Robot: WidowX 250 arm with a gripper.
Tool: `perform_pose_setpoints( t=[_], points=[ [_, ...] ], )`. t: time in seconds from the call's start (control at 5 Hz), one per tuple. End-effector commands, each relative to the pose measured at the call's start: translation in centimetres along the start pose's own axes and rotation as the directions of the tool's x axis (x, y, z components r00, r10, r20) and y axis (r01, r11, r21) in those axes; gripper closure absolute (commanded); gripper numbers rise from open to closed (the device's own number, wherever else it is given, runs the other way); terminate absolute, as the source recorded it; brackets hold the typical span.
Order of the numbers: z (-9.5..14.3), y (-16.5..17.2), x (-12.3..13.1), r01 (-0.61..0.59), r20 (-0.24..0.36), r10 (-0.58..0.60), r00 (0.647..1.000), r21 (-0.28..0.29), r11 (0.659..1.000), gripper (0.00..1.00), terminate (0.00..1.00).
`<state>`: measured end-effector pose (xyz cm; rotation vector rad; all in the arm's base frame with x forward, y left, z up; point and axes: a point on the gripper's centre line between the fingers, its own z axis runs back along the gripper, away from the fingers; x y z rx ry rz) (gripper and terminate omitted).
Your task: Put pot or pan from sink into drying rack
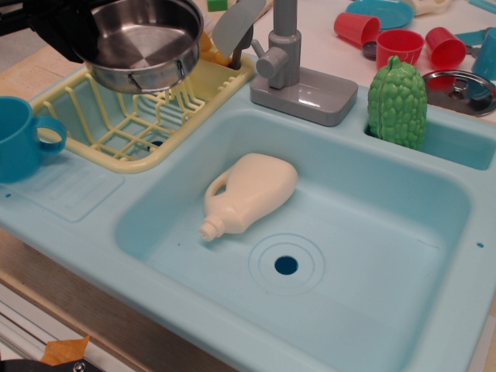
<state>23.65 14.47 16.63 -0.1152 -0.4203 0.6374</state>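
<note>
- Steel pot (143,43): held level above the yellow drying rack (116,128), clear of the light blue sink (372,232).
- Pincer (58,31): dark, at the pot's left rim, apparently clamped on it; fingers hidden.
- Advice: lower straight down, keep the pot level, and release only once it rests on the slats.
- Cream bottle (248,194): lying in the sink.

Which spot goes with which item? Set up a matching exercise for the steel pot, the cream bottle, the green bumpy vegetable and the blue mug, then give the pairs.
Items:
1. steel pot
2. cream bottle
3. green bumpy vegetable
4. blue mug

Places:
A. lying in the sink
B. on the counter left of the drying rack
C. held over the drying rack
D. standing in the small side basin

Pairs: 1-C, 2-A, 3-D, 4-B
</note>
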Motion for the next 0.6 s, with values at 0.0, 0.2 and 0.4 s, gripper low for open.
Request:
perform_pose_setpoints(
  t=[0.0,0.2,0.4],
  points=[
    [0.13,0.97,1.81,0.016,-0.019,-0.016,1.000,-0.015,1.000,0.00,0.00],
    [0.13,0.97,1.81,0.016,-0.019,-0.016,1.000,-0.015,1.000,0.00,0.00],
    [0.13,0.97,1.81,0.016,-0.019,-0.016,1.000,-0.015,1.000,0.00,1.00]
  ],
)
